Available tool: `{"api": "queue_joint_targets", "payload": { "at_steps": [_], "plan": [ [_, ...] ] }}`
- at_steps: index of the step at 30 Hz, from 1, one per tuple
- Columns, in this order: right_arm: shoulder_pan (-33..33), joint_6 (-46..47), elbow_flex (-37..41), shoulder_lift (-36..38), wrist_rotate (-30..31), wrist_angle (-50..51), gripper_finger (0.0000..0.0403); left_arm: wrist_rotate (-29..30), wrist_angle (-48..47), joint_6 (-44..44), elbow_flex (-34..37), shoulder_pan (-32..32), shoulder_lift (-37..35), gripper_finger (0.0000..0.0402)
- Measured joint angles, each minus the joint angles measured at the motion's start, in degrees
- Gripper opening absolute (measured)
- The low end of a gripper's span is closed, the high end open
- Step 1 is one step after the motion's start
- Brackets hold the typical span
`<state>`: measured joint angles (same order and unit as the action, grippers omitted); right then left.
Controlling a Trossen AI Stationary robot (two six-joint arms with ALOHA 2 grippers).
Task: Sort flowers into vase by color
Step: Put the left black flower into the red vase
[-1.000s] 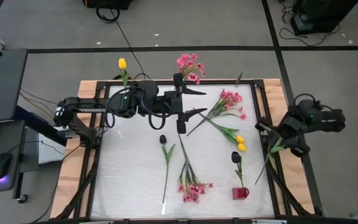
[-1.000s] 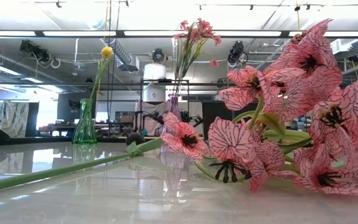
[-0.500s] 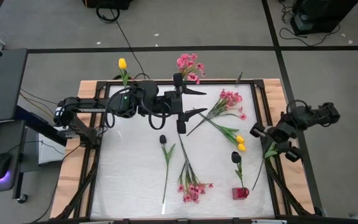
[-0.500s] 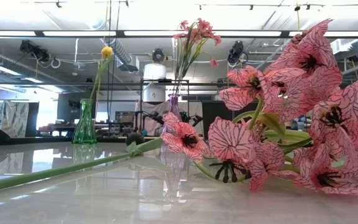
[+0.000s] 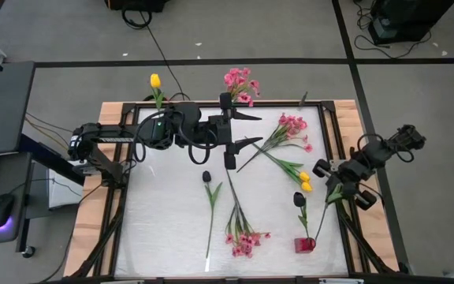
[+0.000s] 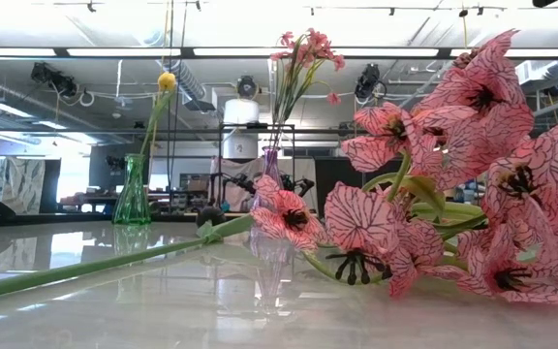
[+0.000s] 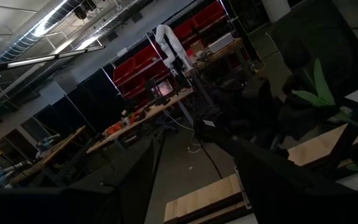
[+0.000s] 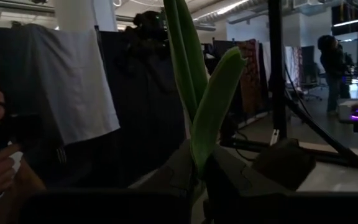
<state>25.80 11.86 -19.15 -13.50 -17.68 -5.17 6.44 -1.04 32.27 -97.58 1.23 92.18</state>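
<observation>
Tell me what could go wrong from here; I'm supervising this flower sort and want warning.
The right gripper is shut on a green stem at the table's right edge; its long free end could catch the frame. The dark tulip and yellow tulips are close by and could be swept aside.

Three pink sprays [image 5: 291, 128] are showing, at twelve, two and six o'clock. One dark tulip is lying at centre and one is standing in the red vase at four o'clock. At least two yellow tulips [image 5: 155, 80] are showing, at eleven and three o'clock, and three vases [image 6: 132, 194] are standing.
</observation>
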Motion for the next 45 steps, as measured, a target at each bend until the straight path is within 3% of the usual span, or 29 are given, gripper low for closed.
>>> {"api": "queue_joint_targets", "payload": {
  "at_steps": [17,45],
  "plan": [
    [2.29,0.63,2.82,0.0,4.48,-1.62,0.0042,0.0,0.0,-0.01,0.0,0.02,0.0,0.0233],
    [2.31,0.09,2.82,-3.64,3.03,-0.26,0.0042,0.0,0.0,0.0,0.0,0.0,0.0,0.0233]
  ]
}}
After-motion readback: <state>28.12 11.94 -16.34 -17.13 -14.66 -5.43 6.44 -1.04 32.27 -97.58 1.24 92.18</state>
